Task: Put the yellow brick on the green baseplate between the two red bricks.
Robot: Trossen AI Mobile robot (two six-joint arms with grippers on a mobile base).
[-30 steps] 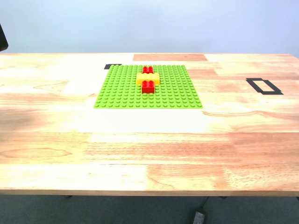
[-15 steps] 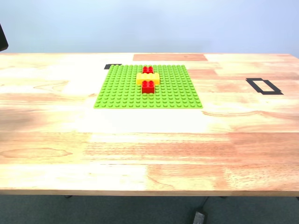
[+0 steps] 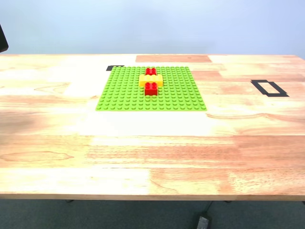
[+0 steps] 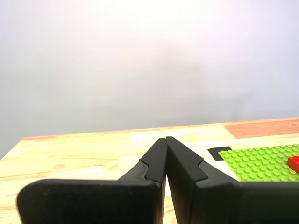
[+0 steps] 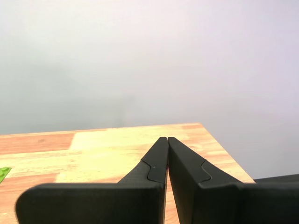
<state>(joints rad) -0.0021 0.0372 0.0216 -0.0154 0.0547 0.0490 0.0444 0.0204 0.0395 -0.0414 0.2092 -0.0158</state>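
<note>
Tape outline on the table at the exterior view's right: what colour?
Black tape outline, clearest in the exterior view.

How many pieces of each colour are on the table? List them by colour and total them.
Red bricks: 2
Yellow brick: 1
Green baseplate: 1
Total: 4

Glossy studded plastic baseplate [image 3: 124,93] — grainy wood table [image 3: 152,152].
</note>
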